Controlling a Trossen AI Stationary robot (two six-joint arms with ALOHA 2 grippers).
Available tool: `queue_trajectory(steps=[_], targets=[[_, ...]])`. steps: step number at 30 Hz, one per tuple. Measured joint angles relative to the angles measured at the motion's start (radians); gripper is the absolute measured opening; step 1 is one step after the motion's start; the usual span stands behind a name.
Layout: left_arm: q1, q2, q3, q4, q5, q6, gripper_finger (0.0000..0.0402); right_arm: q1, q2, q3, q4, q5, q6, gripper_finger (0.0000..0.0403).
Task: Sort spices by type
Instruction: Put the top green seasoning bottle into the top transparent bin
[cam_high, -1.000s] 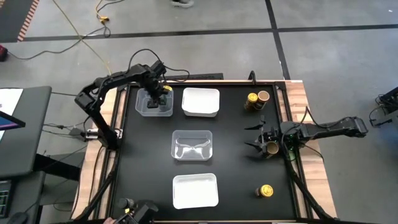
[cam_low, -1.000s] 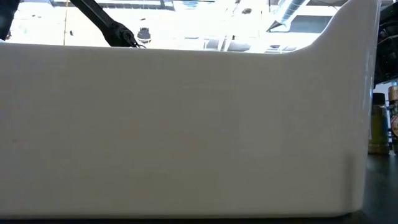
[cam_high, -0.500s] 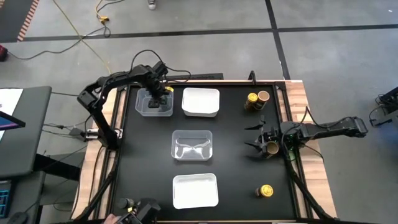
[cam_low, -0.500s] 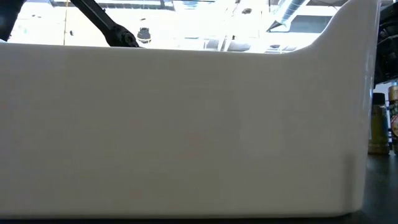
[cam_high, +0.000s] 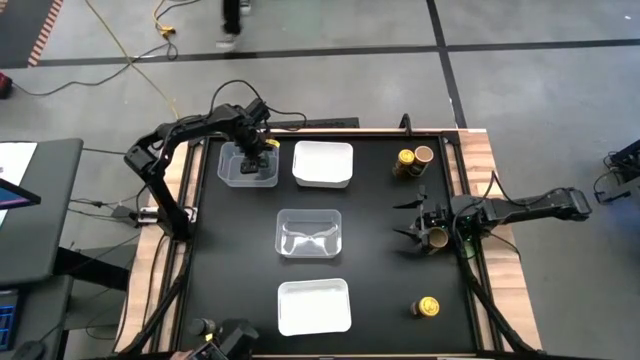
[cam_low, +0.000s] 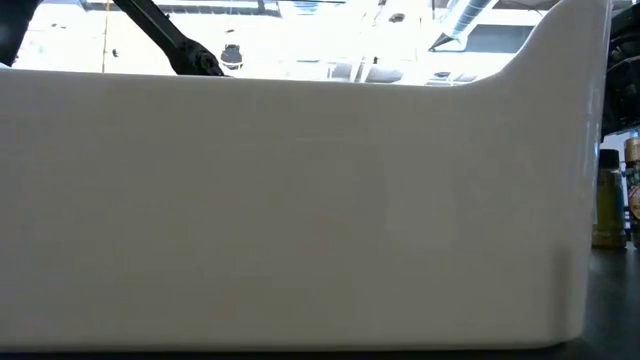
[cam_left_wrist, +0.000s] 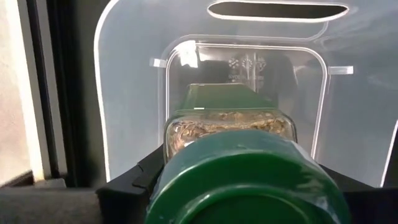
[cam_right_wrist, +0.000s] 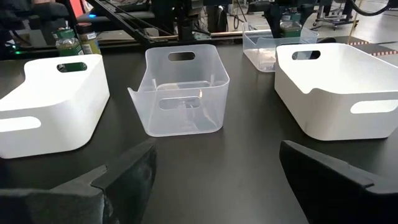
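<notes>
The left gripper (cam_high: 256, 152) pinches a green-lidded jar (cam_left_wrist: 239, 177) over the far clear tray (cam_high: 232, 172), while the right gripper (cam_high: 418, 228) stands open and empty, so most sorting looks undone.

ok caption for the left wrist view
Left gripper holding a green-lidded jar over a clear tray.

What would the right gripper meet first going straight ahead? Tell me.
Probably the clear tray at mid-table: the open right gripper points at it across bare black tabletop. Depth is unclear.
</notes>
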Motion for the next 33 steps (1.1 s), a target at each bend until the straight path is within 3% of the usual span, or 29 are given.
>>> queue_trajectory(steps=[19,33], targets=[[0.000,0.015,0.000,0.005,-0.005,0.045,0.0204,0.000,0.000,0.000,0.000,0.000,0.000,0.0364],[-0.003,0.015,0.000,0.007,-0.026,0.038,0.0231,0.000,0.000,0.000,0.000,0.000,0.000,0.0364]])
